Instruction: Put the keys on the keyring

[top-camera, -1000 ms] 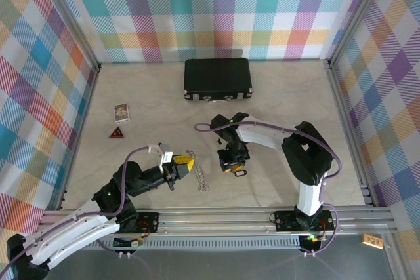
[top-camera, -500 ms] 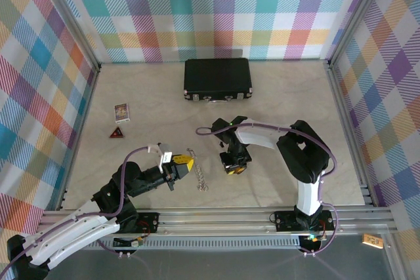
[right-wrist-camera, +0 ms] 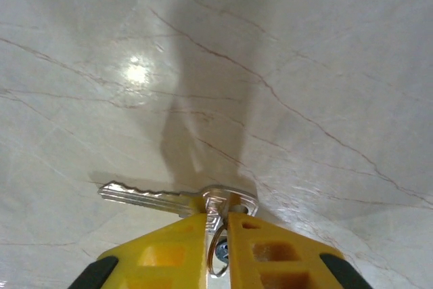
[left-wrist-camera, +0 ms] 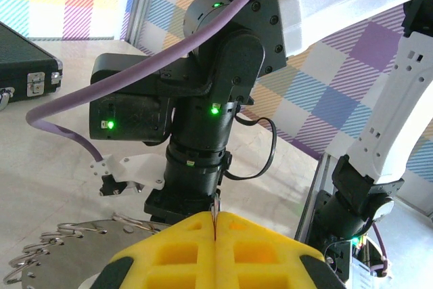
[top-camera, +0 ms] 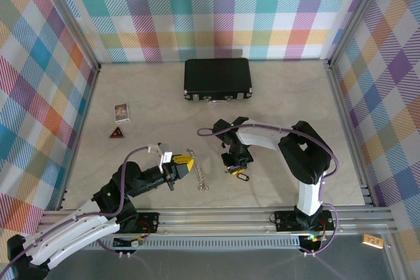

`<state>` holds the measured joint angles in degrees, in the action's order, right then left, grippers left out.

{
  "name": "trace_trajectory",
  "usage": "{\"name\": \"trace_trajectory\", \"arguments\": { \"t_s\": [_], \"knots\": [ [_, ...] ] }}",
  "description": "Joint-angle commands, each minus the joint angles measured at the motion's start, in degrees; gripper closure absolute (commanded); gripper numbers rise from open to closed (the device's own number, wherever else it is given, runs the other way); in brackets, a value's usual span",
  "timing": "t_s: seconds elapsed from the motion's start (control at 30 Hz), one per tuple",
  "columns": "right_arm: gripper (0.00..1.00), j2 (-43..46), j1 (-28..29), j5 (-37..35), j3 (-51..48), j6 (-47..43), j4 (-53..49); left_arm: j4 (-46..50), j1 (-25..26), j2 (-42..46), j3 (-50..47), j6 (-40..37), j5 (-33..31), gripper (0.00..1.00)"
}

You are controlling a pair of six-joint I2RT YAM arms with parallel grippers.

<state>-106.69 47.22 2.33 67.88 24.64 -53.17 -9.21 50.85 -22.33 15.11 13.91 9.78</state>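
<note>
A metal disc with rings hangs above the table between the arms, and shows as a flat wreath [left-wrist-camera: 64, 252] at the lower left of the left wrist view. My left gripper [top-camera: 189, 160] [left-wrist-camera: 215, 216] is shut, with a thin metal loop of that disc pinched at its tips. My right gripper [top-camera: 234, 169] [right-wrist-camera: 216, 216] points down at the table, its yellow fingers closing on the head of a single silver key [right-wrist-camera: 152, 198]. The thin keyring [right-wrist-camera: 218, 256] runs through that key's head; from above its tag is a small dark oval [top-camera: 241, 176].
A black case [top-camera: 217, 79] [left-wrist-camera: 20, 59] lies at the back of the table. A small card [top-camera: 121, 112] and a red triangle [top-camera: 117, 133] sit at the left. The right arm's wrist [left-wrist-camera: 203, 106] stands close in front of my left gripper.
The right gripper's jaws are closing onto the key head and ring, and it has come down slightly toward the table. The left arm has not moved.
</note>
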Motion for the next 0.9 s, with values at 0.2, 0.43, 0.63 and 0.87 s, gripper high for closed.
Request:
{"name": "trace_trajectory", "arguments": {
  "t_s": [0.2,0.43,0.63,0.87],
  "knots": [
    [0.94,2.95,0.20,-1.95,-1.60,0.44,-1.64,-3.44,-0.56,0.63,-0.79,-0.20,0.68,1.00],
    [1.00,9.89,1.40,-3.47,-6.59,0.58,4.71,-3.70,-0.57,0.51,-0.61,0.11,0.86,1.00],
    [1.00,21.42,2.96,-5.43,-18.03,-0.81,20.87,-4.21,-0.58,-0.64,-0.01,0.30,1.51,1.00],
    [1.00,34.98,3.40,-4.09,-35.93,-3.54,47.07,-4.79,-0.55,-1.67,0.62,0.81,2.08,1.00]
  ]
}}
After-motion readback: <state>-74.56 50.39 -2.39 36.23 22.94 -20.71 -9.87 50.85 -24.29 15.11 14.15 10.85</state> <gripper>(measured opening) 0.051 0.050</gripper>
